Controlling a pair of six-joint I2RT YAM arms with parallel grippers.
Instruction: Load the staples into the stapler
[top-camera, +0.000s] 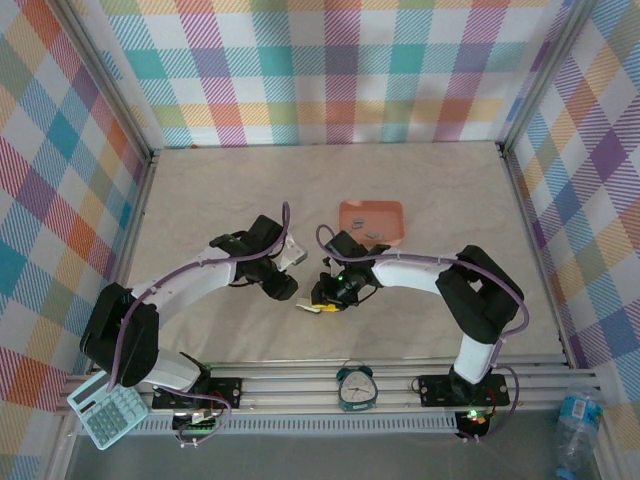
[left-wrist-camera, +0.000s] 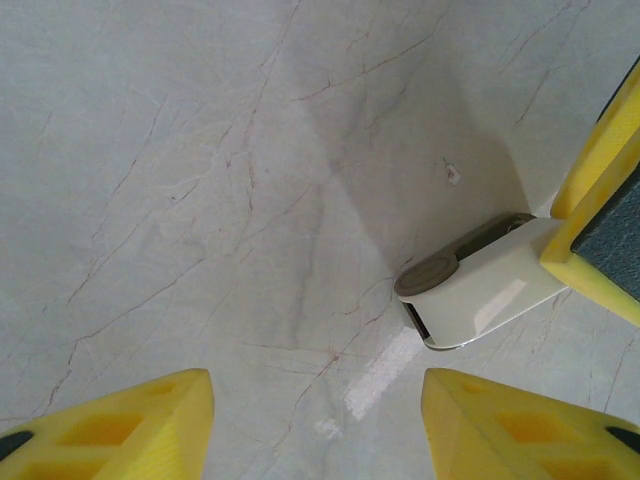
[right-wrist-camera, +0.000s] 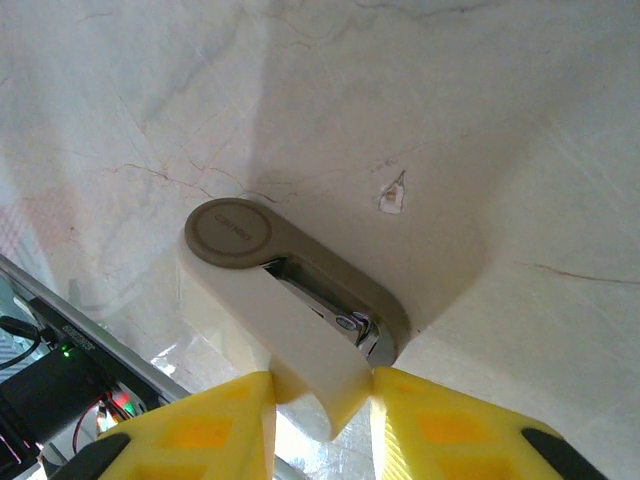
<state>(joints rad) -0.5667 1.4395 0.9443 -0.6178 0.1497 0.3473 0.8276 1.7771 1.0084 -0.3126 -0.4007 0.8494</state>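
Your right pincer (right-wrist-camera: 322, 388) stands narrow, closed on the stapler (right-wrist-camera: 290, 310): both yellow fingers press the sides of its near, rounded end, and the rest of the body runs away from the fingertips over the table (right-wrist-camera: 520, 120). The shell is glossy cream plastic with rounded edges, topped by a grey strip ending in a round pad. Bright metal shows in the slot between them. Judged smooth and slippery, it is likely to twist if held only at the tip. Your left pincer (left-wrist-camera: 315, 388) stands half open with nothing between its fingers, just beside the stapler's far end. The staples (top-camera: 373, 237) lie beyond the right pincer, well apart from it, in a shallow orange tray (top-camera: 347, 212). They read as tiny grey metal strips, so expect them to be very light, thin, stiff and quick to snap along the row. Take one by its long sides, mid-length, with a light squeeze. The table is pale, veined and stone-like.
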